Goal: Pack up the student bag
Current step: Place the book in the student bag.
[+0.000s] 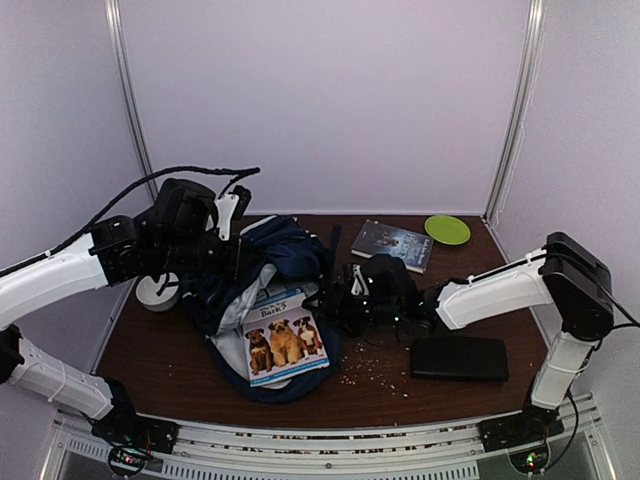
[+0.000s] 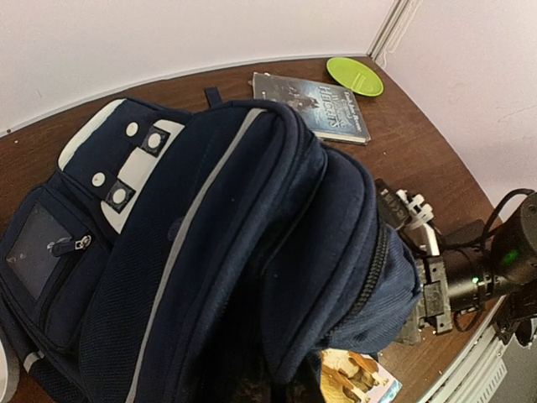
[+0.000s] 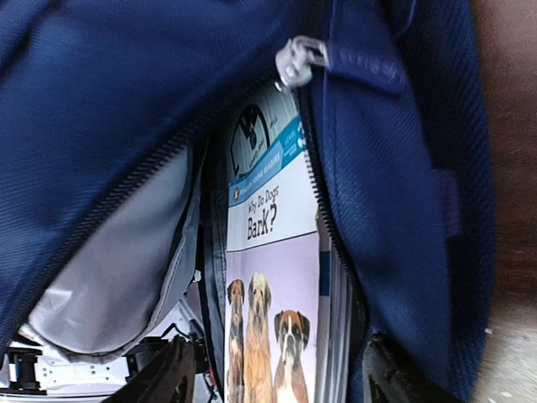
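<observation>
Begun, but far from done, by the look of things. On the table (image 1: 170,350), left of centre, the backpack (image 1: 290,245), slumped with its mouth unzipped and facing the near edge. Held up at the upper flap by the left gripper (image 1: 225,235), pinched tight on navy cloth as far as can be judged (no fingers on show in its own camera, only fabric bulging right up to the lens). Part-way into the mouth, a dog book (image 1: 285,340), with most of its cover and three dogs sticking out toward the near edge. From the right wrist, the same book lying between the two zipper edges, beside a grey lining. Just to the right of the opening, the right gripper (image 1: 345,295), with fingers (image 3: 168,378) spread wide and clamped on nothing. Counted as one item partly packed, then. Left to pack, probably: a dark book (image 1: 392,243) at the far side of the table, apart from the bag; a flat black case (image 1: 459,358) near the right arm; perhaps a green plate (image 1: 447,230) in the far right corner, though hard to say whether meant for the bag. Also a pale round thing (image 1: 158,292) under the left arm, too hidden to name. Scattered crumbs (image 1: 375,372) on the wood between bag and case. To finish: pushing the dog book fully in, adding the rest, zipping shut.
</observation>
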